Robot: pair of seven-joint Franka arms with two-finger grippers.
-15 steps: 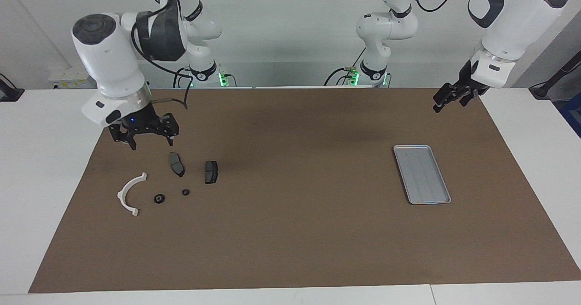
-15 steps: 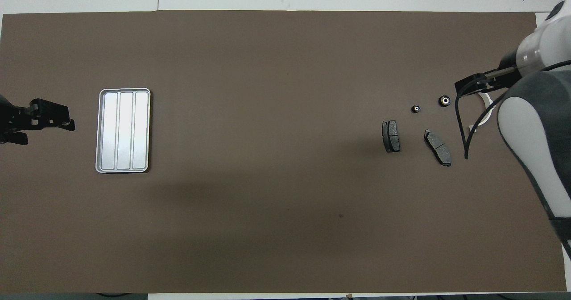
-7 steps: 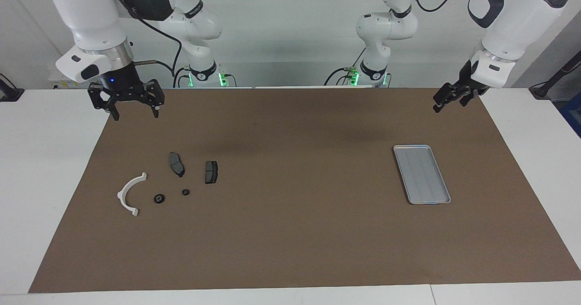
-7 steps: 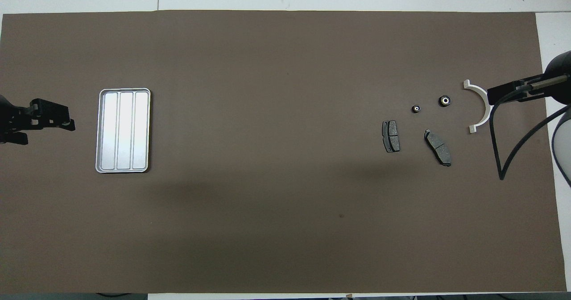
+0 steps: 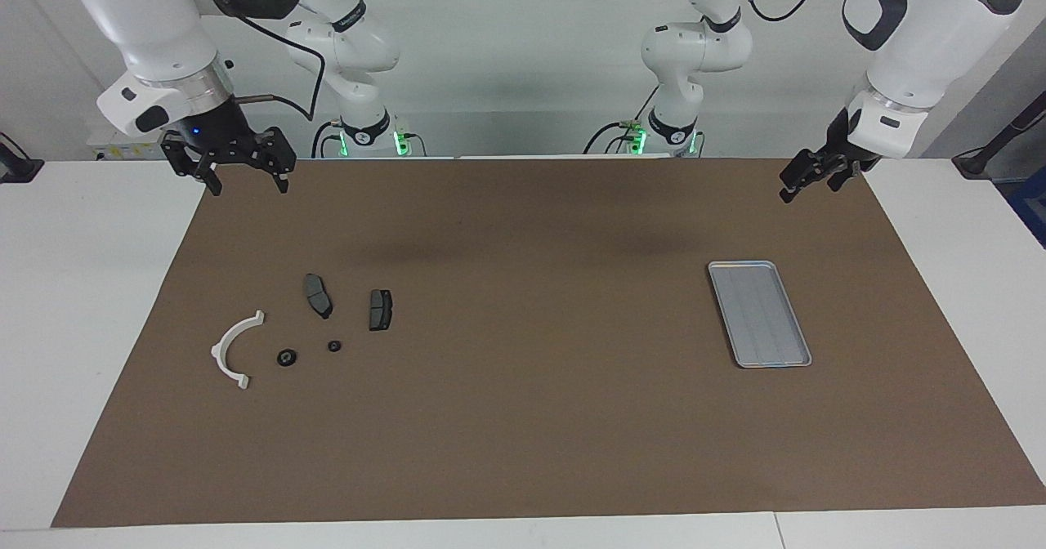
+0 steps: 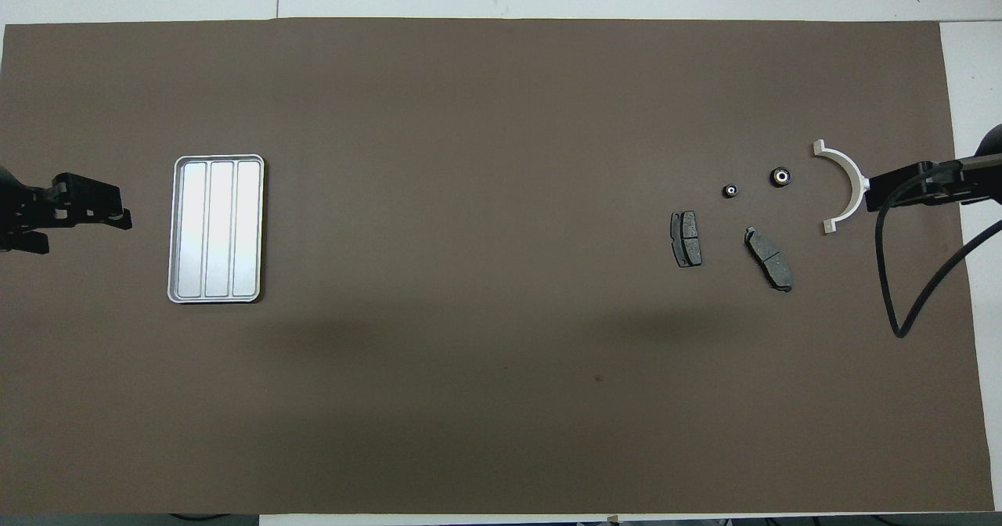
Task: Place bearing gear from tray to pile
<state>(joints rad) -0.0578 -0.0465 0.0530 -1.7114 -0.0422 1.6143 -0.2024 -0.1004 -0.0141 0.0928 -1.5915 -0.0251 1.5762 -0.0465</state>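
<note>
Both grippers hung wide and empty over the mat's [image 5: 523,418] edges: right gripper [image 5: 242,183] above the pile [image 5: 302,332], left gripper [image 5: 805,181] beside the tray [image 5: 797,332].

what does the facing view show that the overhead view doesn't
Only the facing view shows the arms' bodies and bases, and the right gripper whole, open and raised over the mat's edge. Only the overhead view shows the tray's ribs clearly. Both share the empty tray, the white bracket, two brake pads, two small bearing gears, and the open left gripper waiting beside the tray.
</note>
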